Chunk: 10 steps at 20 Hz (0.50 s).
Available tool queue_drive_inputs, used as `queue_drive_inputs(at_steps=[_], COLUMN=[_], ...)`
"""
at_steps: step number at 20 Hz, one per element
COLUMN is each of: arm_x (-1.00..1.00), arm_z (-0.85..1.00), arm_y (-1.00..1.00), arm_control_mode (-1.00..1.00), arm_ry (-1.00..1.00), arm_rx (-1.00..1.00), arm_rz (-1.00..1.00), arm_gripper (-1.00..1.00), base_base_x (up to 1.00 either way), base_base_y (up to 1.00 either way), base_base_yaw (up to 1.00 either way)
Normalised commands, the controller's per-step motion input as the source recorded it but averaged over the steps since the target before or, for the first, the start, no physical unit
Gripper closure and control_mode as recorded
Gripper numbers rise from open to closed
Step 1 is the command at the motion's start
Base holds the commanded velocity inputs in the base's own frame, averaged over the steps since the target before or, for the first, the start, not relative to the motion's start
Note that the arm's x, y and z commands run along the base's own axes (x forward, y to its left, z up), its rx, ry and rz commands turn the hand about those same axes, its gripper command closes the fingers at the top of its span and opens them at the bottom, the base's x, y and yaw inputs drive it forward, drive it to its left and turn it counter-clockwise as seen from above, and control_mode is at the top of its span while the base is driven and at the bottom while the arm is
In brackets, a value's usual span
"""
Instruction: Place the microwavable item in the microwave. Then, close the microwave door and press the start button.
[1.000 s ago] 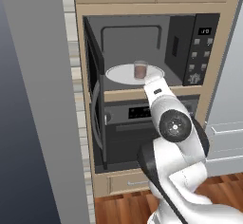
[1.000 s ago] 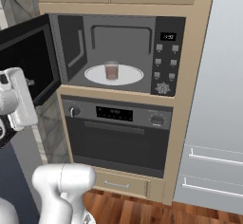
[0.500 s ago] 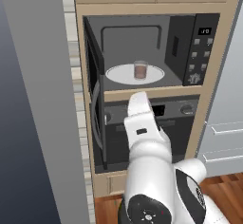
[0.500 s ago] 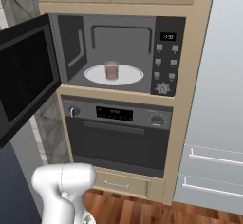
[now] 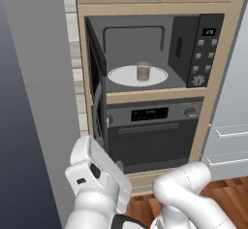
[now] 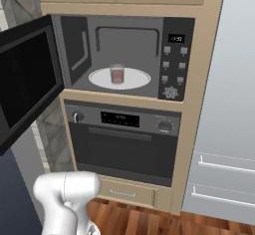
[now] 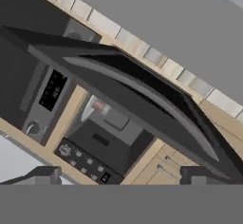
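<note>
Tumbler cup: small, translucent, pinkish-brown; stands upright near the middle of the white round turntable inside the microwave; nothing touches it.
Microwave door: swung wide open to the left; from the right base view its black window faces the camera, from the left base view it is seen nearly edge-on with its long grey bar handle upright.
Button panel: black, on the right side of the cavity, with a small lit display at the top and a dial at the bottom.
Oven: directly below the microwave, door shut, knobs at both ends of its control strip.
Claw: fingers spread wide apart, holding nothing; in the hand view the tips rise at the bottom with the open door's edge running across ahead of them.
Arm: white hand low in the left base view, beside and below the open door, well apart from the cup.
Cabinet drawer: beneath the oven, closed.
</note>
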Motion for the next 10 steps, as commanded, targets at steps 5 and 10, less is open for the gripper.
queue_drive_inputs(at_steps=[5, 10], arm_x=[0.54, 0.89], arm_z=[-0.66, -0.31], arm_y=[0.95, 0.02], arm_control_mode=[-1.0, -1.0], arm_ry=[0.16, 0.1], arm_rx=[-0.14, -0.01], arm_rz=[-0.01, -0.07], arm_gripper=[-1.0, -1.0], base_base_x=[0.0, 0.0], base_base_y=[0.0, 0.0], base_base_yaw=[0.0, 0.0])
